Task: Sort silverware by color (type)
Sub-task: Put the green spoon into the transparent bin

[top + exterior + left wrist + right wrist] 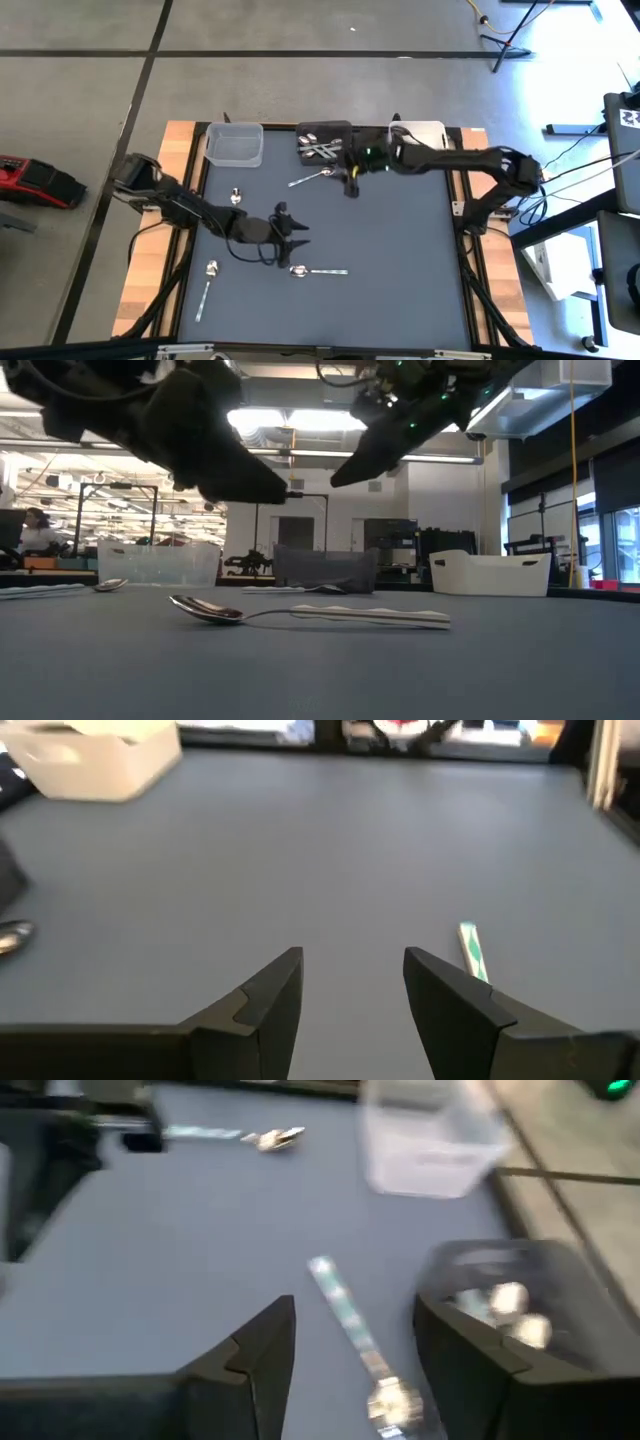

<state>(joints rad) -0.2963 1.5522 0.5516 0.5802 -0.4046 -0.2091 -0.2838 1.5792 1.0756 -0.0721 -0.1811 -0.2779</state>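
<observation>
Silver spoons are lying scattered: several are sitting crossed in the black bin (pixel 324 141), 1 spoon (pixel 311 179) is resting just beside that bin on the tabletop (pixel 400 260), another spoon (pixel 318 271) is lying near the front, with 2 more, a small spoon (pixel 236 196) and a long spoon (pixel 206 288), on the left side. The right gripper (pixel 352 183) is hovering with its jaws spread and empty, right beside the black bin and just past the nearby spoon. The left gripper (pixel 292 228) is hanging released above the front spoon, grasping nothing. Risk-wise, I'm thinking the right gripper is sitting so near the bin wall that a descent could be nudging the bin or skidding the slim spoon away. The left gripper could be pinching tabletop instead of the flat handle, or both arms could be crowding mid-table. The clear bin (pixel 235 145) and white bin (pixel 418 133) are looking empty.
</observation>
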